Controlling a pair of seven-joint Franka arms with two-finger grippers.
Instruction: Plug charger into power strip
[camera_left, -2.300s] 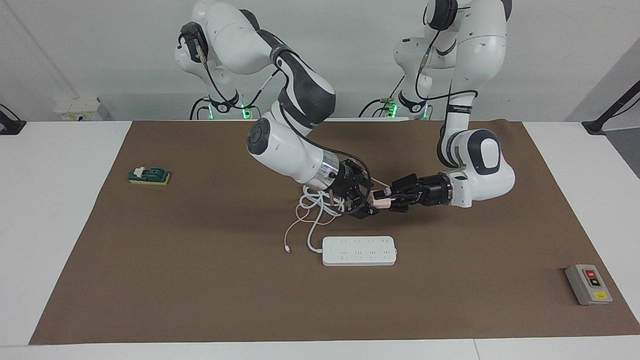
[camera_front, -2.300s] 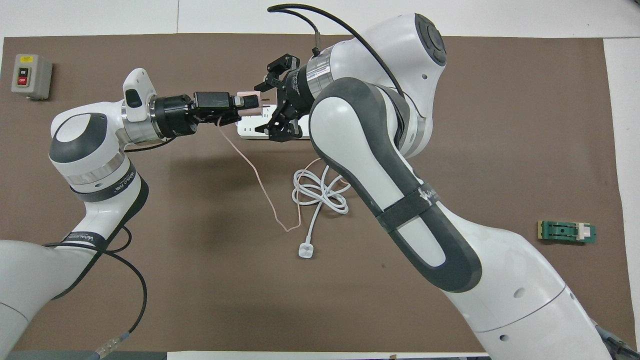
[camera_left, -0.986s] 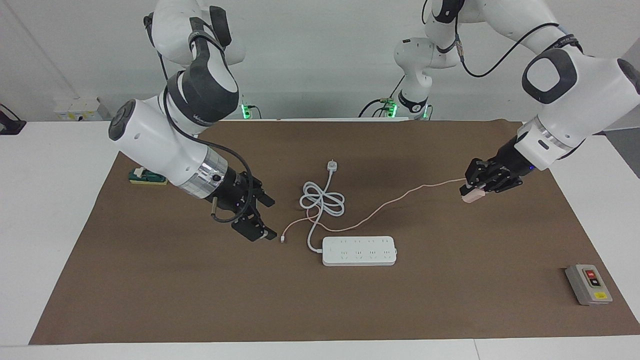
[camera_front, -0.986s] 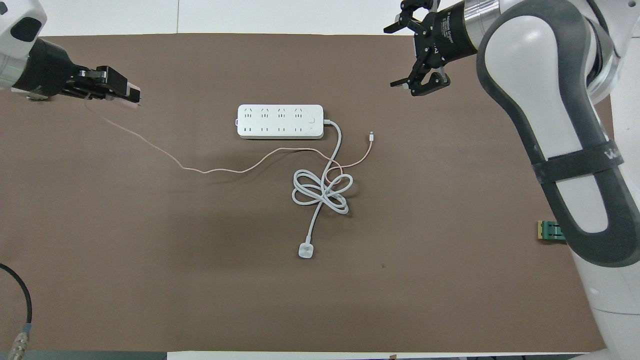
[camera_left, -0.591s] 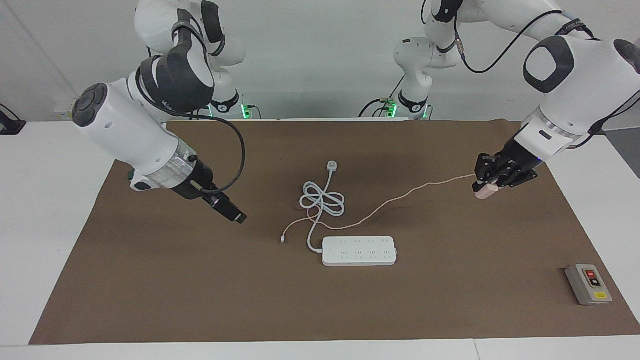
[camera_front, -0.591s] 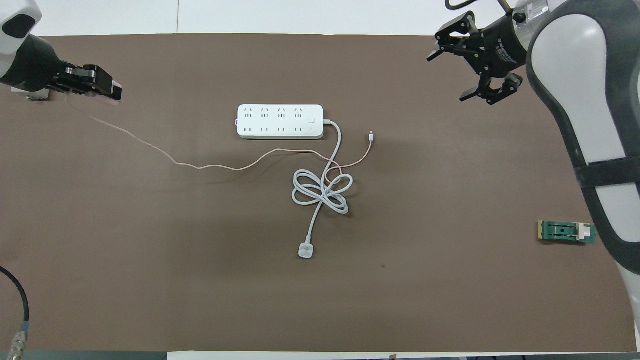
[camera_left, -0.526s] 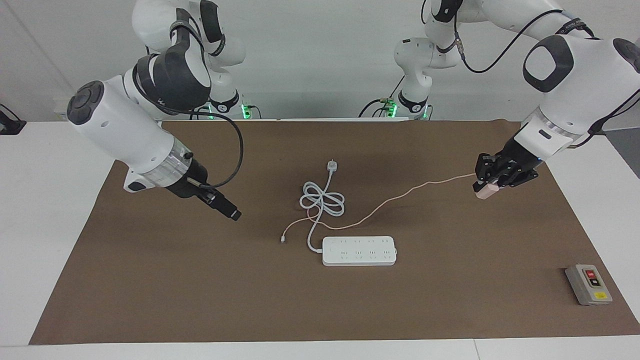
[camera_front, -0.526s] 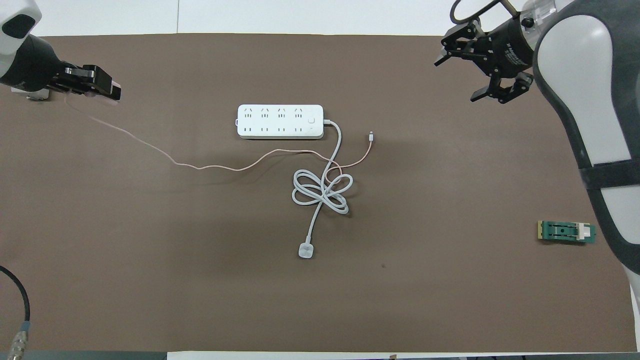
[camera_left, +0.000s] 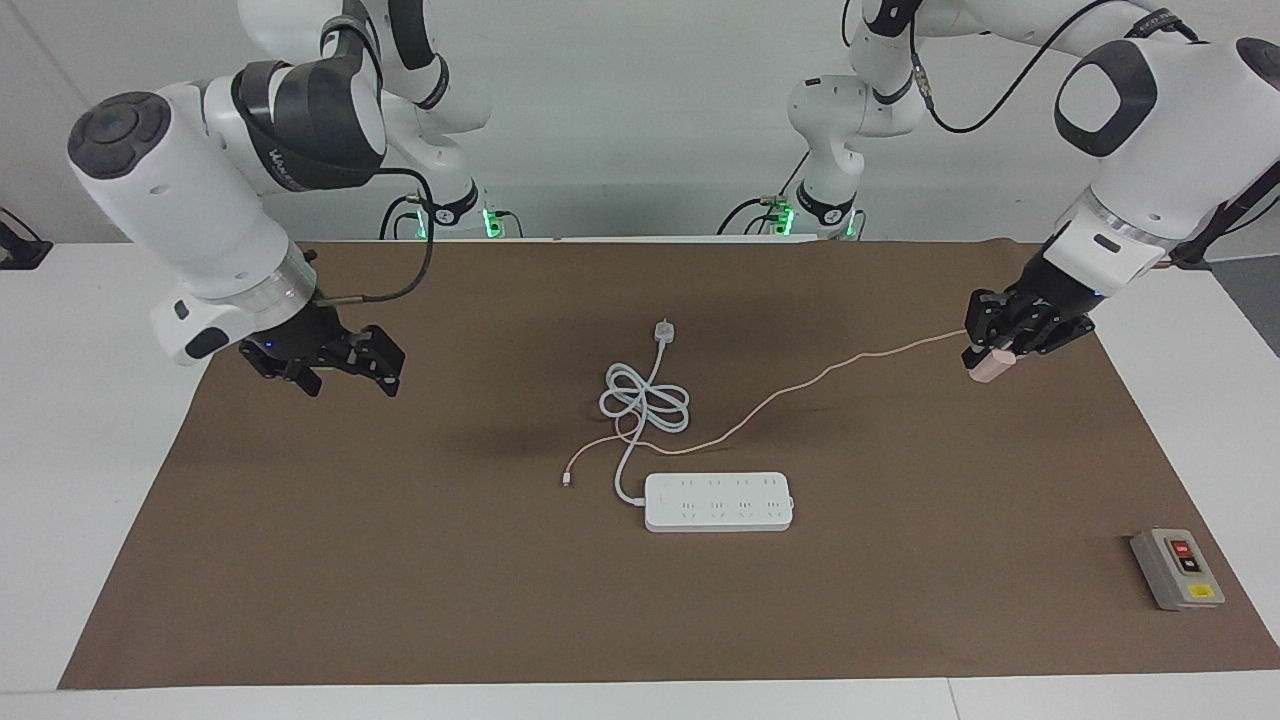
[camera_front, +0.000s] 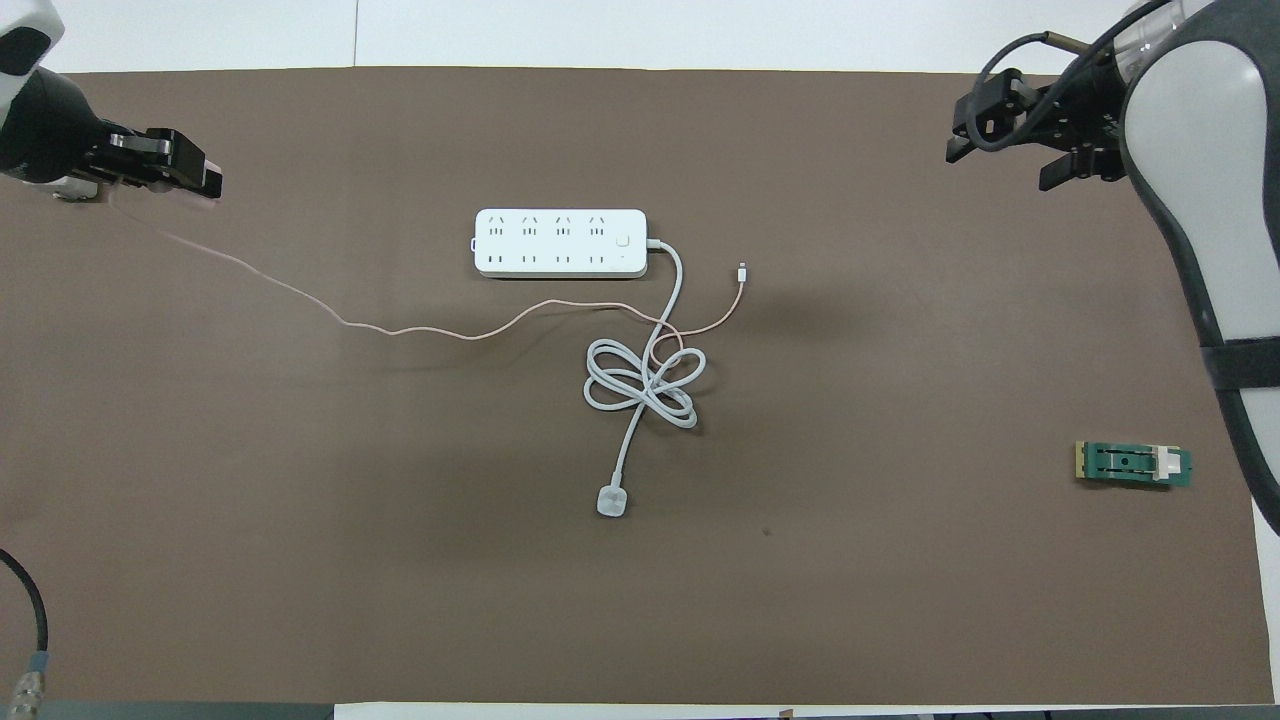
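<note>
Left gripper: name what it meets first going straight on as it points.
Probably the bare brown table mat: the left gripper, shut on the small pale-pink cube charger, tilts down over it, well short of the long white power strip.

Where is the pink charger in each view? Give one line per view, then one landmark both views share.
Facing view: the charger hangs in the left tool, over the mat at the left arm's end of the table.
Overhead view: only a sliver of the charger shows at the left tool's tip.
Shared landmark: the power strip, with the charger's pink cable trailing toward it.
</note>
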